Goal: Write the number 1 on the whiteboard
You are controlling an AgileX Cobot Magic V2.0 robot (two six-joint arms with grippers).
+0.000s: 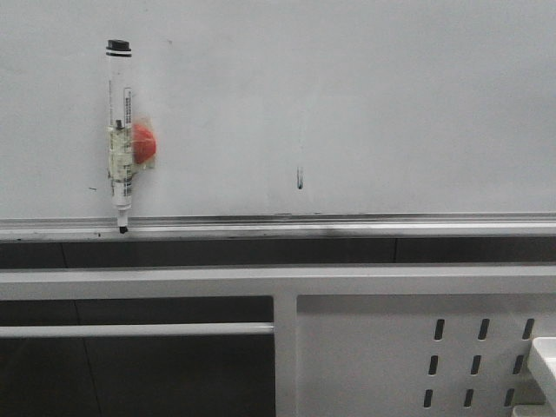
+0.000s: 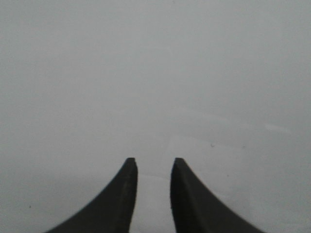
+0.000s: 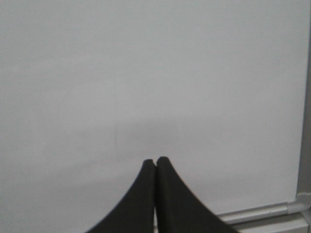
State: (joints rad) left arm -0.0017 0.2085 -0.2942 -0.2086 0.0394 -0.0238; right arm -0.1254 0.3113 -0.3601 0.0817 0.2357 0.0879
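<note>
Near the whiteboard's left edge hangs a light, stiff marker, best pinched mid-barrel; left gripper parted, right gripper clenched empty.

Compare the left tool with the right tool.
The left tool is open, a clear gap between its fingers; the right tool is shut, fingers touching. The right tool's view shows the whiteboard and its rail; the left tool's shows only a plain pale surface. Both have dark curved fingers and hold nothing.
</note>
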